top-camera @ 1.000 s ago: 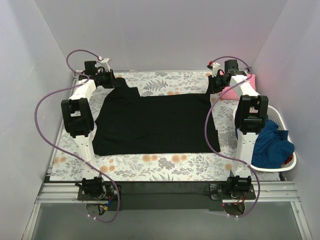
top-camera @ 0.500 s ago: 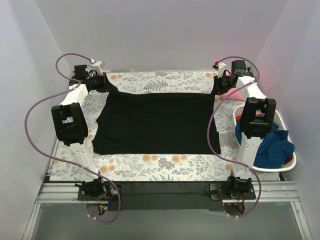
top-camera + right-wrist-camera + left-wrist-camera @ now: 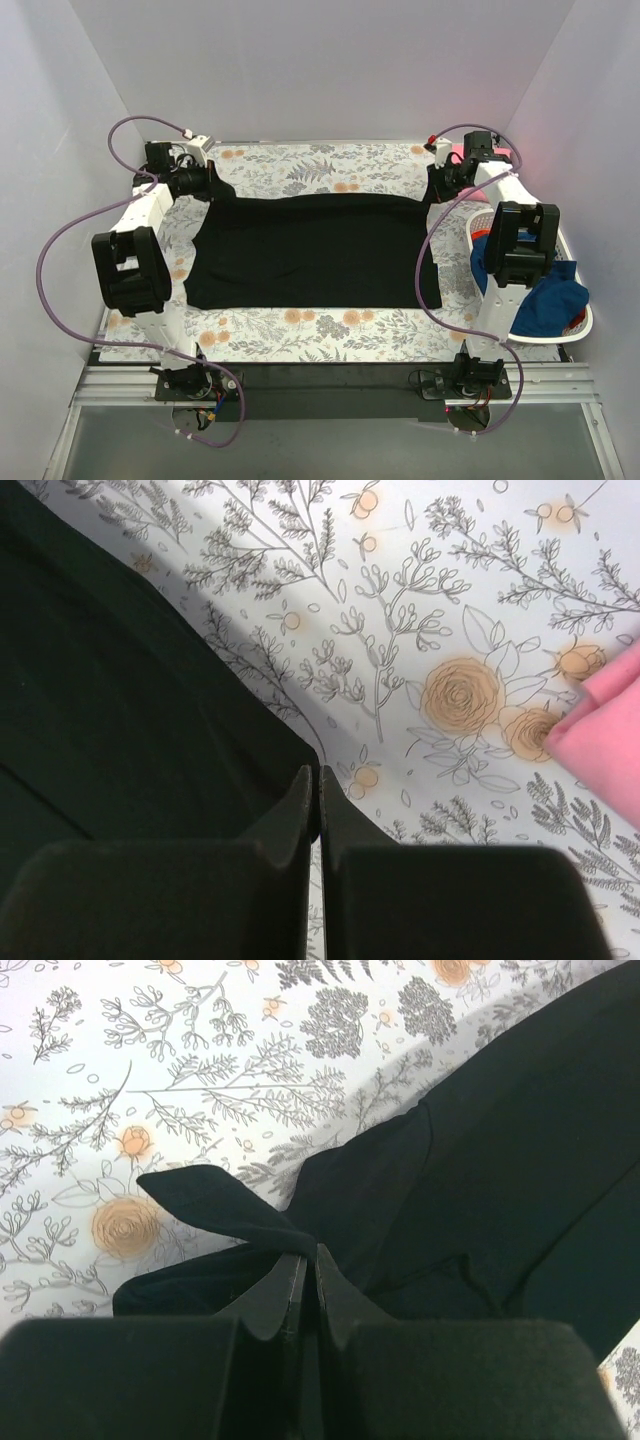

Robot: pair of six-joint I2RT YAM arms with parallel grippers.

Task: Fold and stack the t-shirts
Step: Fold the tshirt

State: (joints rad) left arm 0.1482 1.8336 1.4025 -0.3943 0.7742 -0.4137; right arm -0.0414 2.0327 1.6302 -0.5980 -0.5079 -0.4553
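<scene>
Tabletop (image 3: pixel 320 335) has a floral cover, with the black t-shirt (image 3: pixel 310 250) spread across its middle: near edge flat, far edge strung between both arms. White basket (image 3: pixel 586 318) sits off the right side of the tabletop, with a blue garment (image 3: pixel 550 290) heaped in it. Pink cloth (image 3: pixel 605 730) lies at the far right corner, near the shirt but not touching it. Left pincer (image 3: pixel 310 1255) is at the shirt's far left corner, jaws squeezed together on a raised fold of black fabric. Right pincer (image 3: pixel 312 775) is at the far right corner, jaws likewise pressed together on the shirt's edge.
</scene>
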